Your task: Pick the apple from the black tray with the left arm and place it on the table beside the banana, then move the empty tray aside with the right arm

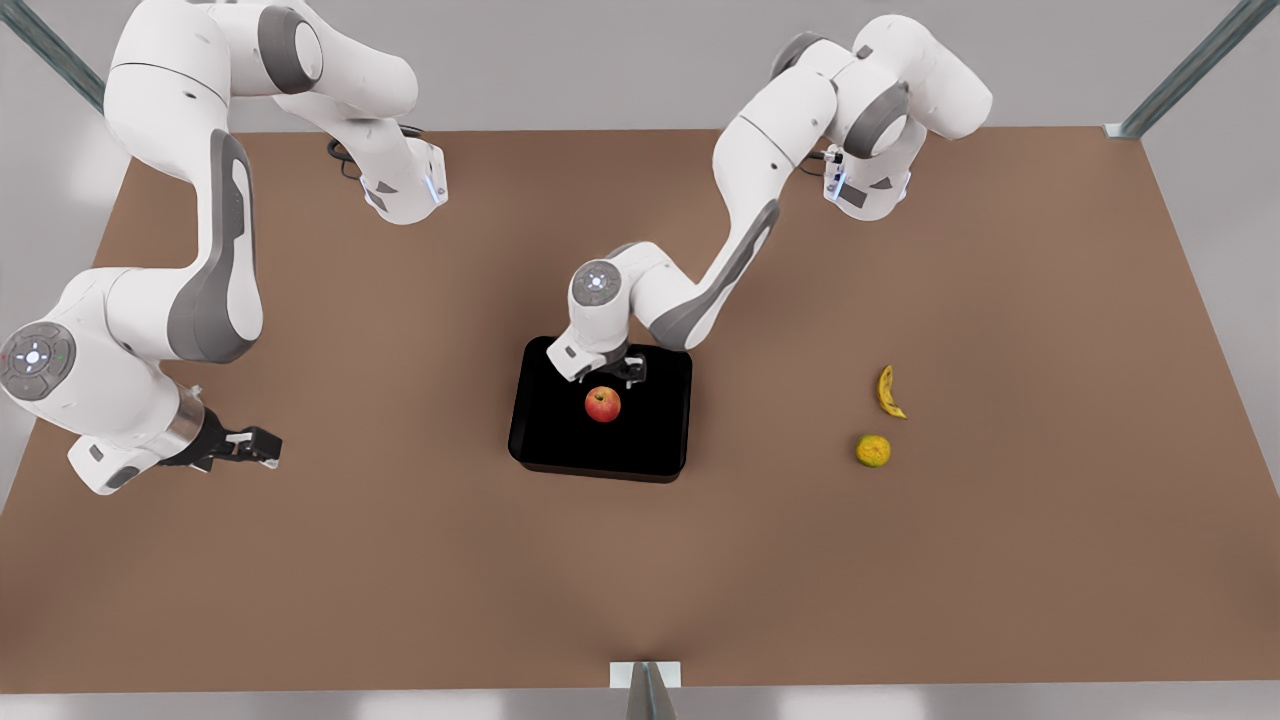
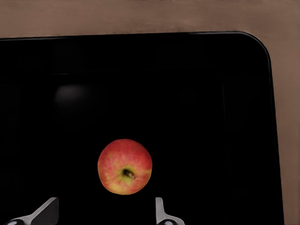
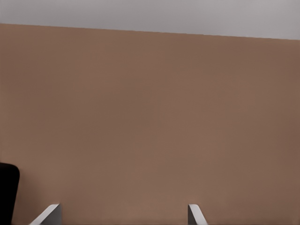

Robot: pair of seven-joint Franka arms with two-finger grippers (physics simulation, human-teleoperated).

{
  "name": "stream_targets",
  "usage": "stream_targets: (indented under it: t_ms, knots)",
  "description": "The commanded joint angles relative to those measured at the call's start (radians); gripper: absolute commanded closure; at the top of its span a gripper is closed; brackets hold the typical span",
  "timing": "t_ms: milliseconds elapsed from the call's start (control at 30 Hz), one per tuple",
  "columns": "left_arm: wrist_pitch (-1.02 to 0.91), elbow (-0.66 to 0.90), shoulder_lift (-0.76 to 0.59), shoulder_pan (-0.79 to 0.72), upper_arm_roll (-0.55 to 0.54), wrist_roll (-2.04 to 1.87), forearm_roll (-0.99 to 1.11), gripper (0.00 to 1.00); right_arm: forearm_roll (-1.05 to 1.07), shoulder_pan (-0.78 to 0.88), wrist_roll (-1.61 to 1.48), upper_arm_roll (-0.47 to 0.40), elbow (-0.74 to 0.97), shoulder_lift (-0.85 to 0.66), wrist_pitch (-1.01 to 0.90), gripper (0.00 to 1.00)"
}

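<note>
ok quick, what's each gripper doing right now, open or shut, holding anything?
Left gripper: open, holding nothing, above the apple in the black tray.
Right gripper: open, empty, waiting off the tray.

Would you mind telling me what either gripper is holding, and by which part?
Nothing is held. The left gripper hangs open over the apple; the right gripper waits open.

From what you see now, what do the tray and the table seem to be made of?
The tray: probably matte black plastic, evenly dark, with smooth rounded corners and only a faint sheen. The table: a plain brown surface with no grain and no gloss, perhaps laminate or painted board; the look leaves it open.
</note>
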Motion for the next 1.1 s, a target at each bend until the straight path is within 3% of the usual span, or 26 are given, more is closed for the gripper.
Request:
stream_targets:
  t_ms: [0,600,633,667,700,767,900,1000,1067]
  knots:
    - [0.133,0.01,0.024,-0.003,0.001,-0.301,0.011,0.0,0.0,0.0,-0.005,0.0,0.001,-0.001,-0.008,0.0]
    - [0.23,-0.004,0.127,-0.009,0.009,-0.303,0.127,0.0,-0.001,0.0,-0.005,0.0,0.001,-0.001,-0.008,0.0]
    - [0.231,-0.004,0.129,-0.009,0.011,-0.303,0.127,0.02,-0.001,0.0,-0.005,0.0,0.001,-0.001,-0.008,0.0]
    - [0.23,-0.004,0.129,-0.009,0.012,-0.306,0.127,0.1,-0.001,0.0,-0.005,0.0,0.001,-0.001,-0.009,0.0]
    - [0.228,-0.004,0.127,-0.009,0.012,-0.309,0.127,0.3,-0.001,0.0,-0.005,0.0,0.001,-0.001,-0.008,0.0]
    - [0.219,-0.004,0.116,-0.012,0.02,-0.306,0.127,0.35,-0.001,0.0,-0.005,0.0,0.001,-0.001,-0.008,0.0]
    - [-0.071,-0.001,-0.041,0.006,0.024,-0.218,0.112,0.35,-0.001,0.0,-0.005,0.0,0.001,-0.001,-0.008,0.0]
    - [-0.335,-0.01,-0.187,0.144,0.021,0.153,0.032,0.35,-0.001,0.0,-0.005,0.0,0.001,-0.001,-0.008,0.0]
    - [-0.352,-0.082,-0.245,0.226,0.023,0.332,0.025,0.35,0.004,0.008,0.013,0.006,0.001,-0.001,-0.037,0.0]
